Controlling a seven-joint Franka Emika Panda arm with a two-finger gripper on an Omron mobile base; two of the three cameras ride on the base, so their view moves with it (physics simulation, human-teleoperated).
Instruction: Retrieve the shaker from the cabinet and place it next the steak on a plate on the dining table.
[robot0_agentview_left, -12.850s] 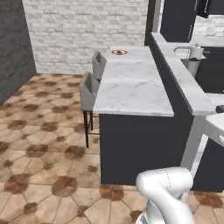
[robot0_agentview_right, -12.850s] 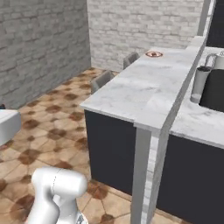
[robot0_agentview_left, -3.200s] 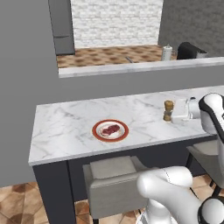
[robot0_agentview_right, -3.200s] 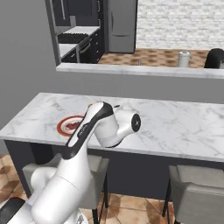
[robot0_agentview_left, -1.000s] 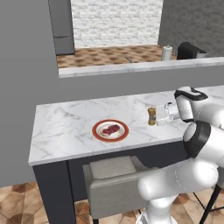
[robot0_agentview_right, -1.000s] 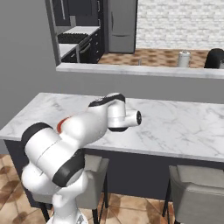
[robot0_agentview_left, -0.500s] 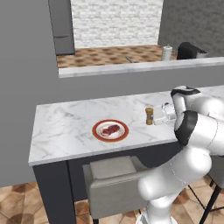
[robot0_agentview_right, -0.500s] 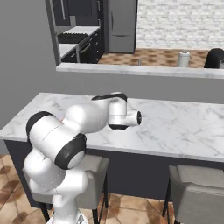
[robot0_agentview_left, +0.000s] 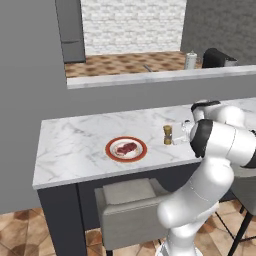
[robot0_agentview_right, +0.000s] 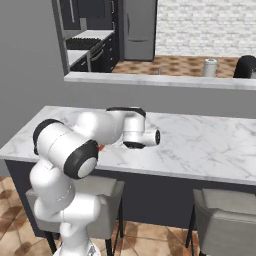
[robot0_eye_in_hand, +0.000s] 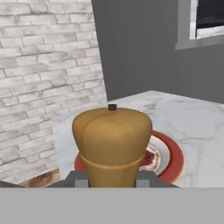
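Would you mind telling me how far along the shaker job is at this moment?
Fetching looks done: the small tan wooden shaker is out of the cabinet and upright over the white marble dining table, gripper at it. In hand: carrying it toward the red-rimmed white plate holding the red-brown steak. Left: setting it down beside the plate and releasing.

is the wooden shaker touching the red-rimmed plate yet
Apart. In the left base view the small tan wooden shaker is held upright in the gripper above the white marble dining table, with a strip of bare marble between it and the round red-rimmed plate.
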